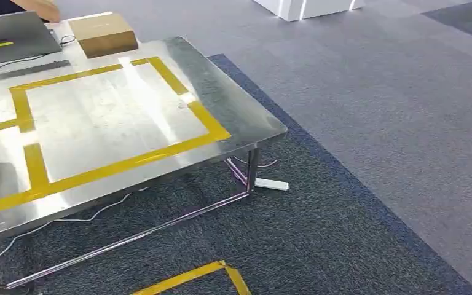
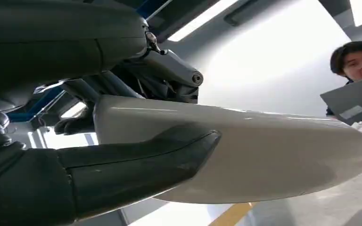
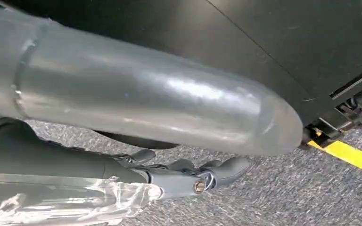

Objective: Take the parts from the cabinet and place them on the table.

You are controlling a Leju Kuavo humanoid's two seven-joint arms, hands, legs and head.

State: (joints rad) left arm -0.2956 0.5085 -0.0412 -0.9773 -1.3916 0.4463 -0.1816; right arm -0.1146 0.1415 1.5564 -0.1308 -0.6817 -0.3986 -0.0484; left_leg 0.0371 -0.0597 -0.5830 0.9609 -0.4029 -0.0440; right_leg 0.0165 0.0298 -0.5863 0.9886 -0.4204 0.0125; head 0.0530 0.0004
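Part [image 2: 264, 155] — smooth white shell — sits gripped in left hand [image 2: 136, 165]; right hand [image 3: 188, 174] is empty, table [image 1: 246, 117] upper left.

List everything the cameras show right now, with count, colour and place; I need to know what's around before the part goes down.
table: one, bare steel, ahead and left in the head view.
yellow tape: lines forming rectangles on the tabletop; more on the carpet.
cardboard box: one, brown, far end of the table.
laptop: one, grey, beside the box.
power strip: one, white, on the carpet by the table leg.
carpet: dark blue-grey under the table, lighter grey beyond.
part: one, pale, smooth, held in the left hand.
person: one, behind the laptop.
left hand: dark thumb pressed on the part.
right hand: hanging over carpet; empty.
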